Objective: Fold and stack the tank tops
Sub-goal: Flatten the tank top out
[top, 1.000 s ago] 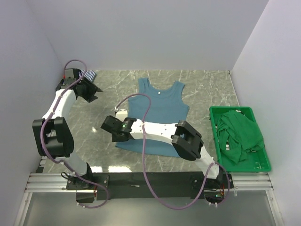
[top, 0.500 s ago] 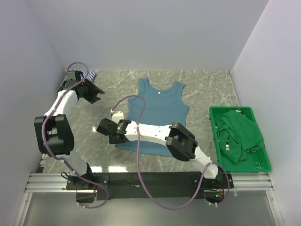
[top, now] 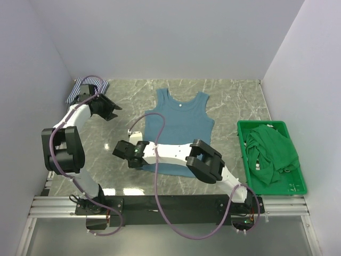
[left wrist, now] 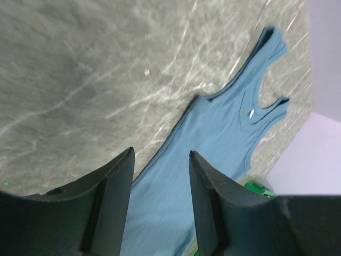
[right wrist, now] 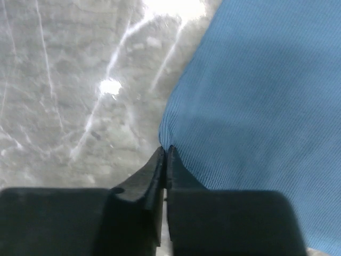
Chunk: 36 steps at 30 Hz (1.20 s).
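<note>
1. Compared with a second ago: found the right hand (top: 121, 151) shifted down and slightly left, away from the cloth's side edge and onto its near-left corner.
2. Pressed together now, pinching that hem corner of the teal tank top (top: 181, 125) between the dark fingertips (right wrist: 153, 166), right where the cloth's edge meets the grey marbled worktop (top: 234, 101).
3. Also found the left hand (top: 110, 109) drawn a little away from the back-left corner, uncovering more of the striped tank top (top: 85, 85) than before.
4. Spread, with nothing between the two fingers (left wrist: 114, 181); hanging over bare worktop, with the teal top's left side and straps in sight beyond them.
5. No change in how the teal top lies: flat and spread out mid-worktop, neck and straps toward the back wall, hem toward the arms, partly crossed by the right arm.
6. Striped top lying flat in the back-left corner, well apart from the teal one; fold state impossible to tell from here.
7. Counted: two arms; two hands, one spread and one pinching; two tank tops, one teal and one striped.
8. Counted besides: one green crate (top: 295, 184) at the worktop's right edge, and one heap of green cloth (top: 274, 149) inside it, rising above the rim.
</note>
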### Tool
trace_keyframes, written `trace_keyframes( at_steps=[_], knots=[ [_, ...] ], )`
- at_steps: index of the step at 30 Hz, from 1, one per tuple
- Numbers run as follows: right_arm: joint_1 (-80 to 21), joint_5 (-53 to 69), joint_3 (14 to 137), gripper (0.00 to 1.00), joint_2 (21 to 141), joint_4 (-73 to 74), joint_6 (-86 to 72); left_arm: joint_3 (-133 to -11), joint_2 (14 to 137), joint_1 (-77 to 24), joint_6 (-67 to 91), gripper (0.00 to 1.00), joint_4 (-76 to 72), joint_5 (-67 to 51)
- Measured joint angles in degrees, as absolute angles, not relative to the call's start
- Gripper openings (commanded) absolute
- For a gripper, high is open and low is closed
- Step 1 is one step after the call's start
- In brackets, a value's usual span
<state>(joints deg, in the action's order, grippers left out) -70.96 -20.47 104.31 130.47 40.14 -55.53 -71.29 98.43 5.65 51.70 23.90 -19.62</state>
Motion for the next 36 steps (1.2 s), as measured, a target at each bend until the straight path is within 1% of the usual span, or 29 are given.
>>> trace_keyframes(
  at_steps=[3, 9, 13, 18, 26, 29, 30, 32, 35, 36],
  knots=[
    [-70.98, -19.75, 97.19, 0.00, 126.34, 35.83, -54.74, -70.50, 98.59, 3.75, 51.99, 0.51, 23.83, -19.44],
    [-71.02, -15.64, 71.55, 0.00, 109.06, 26.92, -52.73, -70.52, 100.47, -4.84, 52.45, 0.51, 23.20, -17.37],
    [-71.07, -13.08, 61.73, 0.00, 100.09, 22.83, -52.64, -70.54, 102.94, -9.06, 52.73, 0.51, 22.94, -15.11],
    [-71.07, -11.20, 57.80, 0.00, 95.26, 19.03, -53.12, -70.50, 106.56, -11.64, 52.66, 0.51, 22.79, -13.06],
    [-71.11, -9.87, 57.52, 0.00, 94.78, 17.15, -53.32, -69.73, 107.90, -13.56, 52.51, 0.50, 20.05, -12.25],
    [-71.11, -9.47, 57.52, 0.00, 94.80, 17.10, -53.36, -70.02, 108.95, -14.24, 51.99, 0.43, 19.44, -11.99],
    [-71.11, -9.34, 57.52, 0.00, 94.80, 17.10, -53.52, -70.39, 109.78, -14.55, 51.75, 0.38, 19.46, -11.77],
    [-71.11, -9.30, 57.52, 0.00, 94.80, 17.12, -53.58, -71.26, 111.46, -14.94, 51.77, 0.33, 19.81, -11.40],
    [-71.11, -9.30, 57.54, 0.00, 94.80, 17.15, -53.76, -73.08, 112.55, -15.38, 51.55, 0.29, 20.01, -10.15],
    [-71.11, -9.30, 57.60, 0.00, 94.80, 17.19, -53.76, -73.45, 112.90, -15.46, 51.53, 0.24, 20.10, -9.82]
  ],
)
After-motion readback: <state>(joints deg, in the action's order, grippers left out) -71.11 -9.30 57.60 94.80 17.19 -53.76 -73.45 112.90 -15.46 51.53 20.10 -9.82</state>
